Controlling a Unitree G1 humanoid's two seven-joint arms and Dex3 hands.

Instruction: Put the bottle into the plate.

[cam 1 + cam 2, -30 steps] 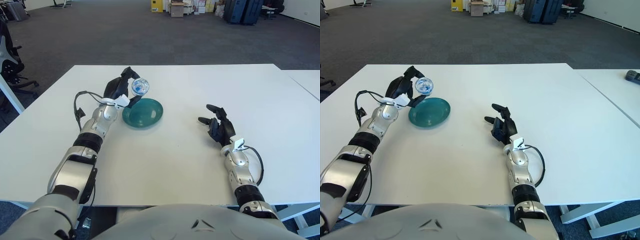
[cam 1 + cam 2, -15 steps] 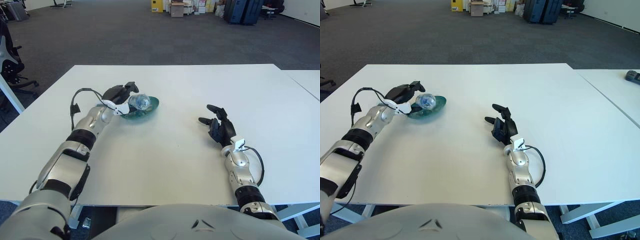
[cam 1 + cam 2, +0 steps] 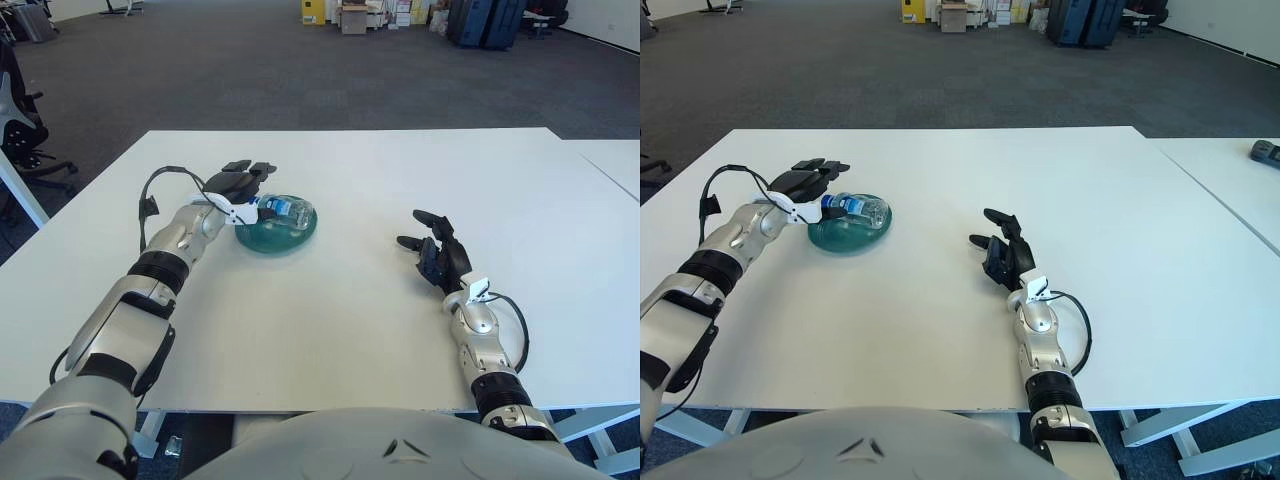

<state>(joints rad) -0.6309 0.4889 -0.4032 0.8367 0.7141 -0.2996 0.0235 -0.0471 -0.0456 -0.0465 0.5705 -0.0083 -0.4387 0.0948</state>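
A clear plastic bottle (image 3: pixel 286 210) with a blue cap lies on its side in the green plate (image 3: pixel 270 243), left of the white table's middle. My left hand (image 3: pixel 246 176) hovers flat over the plate's far left rim, fingers spread and open, just beside the bottle's cap end and holding nothing. On the right side of the table my right hand (image 3: pixel 428 238) stays idle, its fingers relaxed and empty.
The white table (image 3: pixel 350 310) stretches wide around the plate. A second table (image 3: pixel 1240 190) adjoins on the right, with a small dark object (image 3: pixel 1266 152) on it. An office chair (image 3: pixel 18 120) stands off the left edge.
The left hand brought the bottle down from above the plate, laid it in the plate and let go. Its fingers have spread flat. The right hand has not moved.
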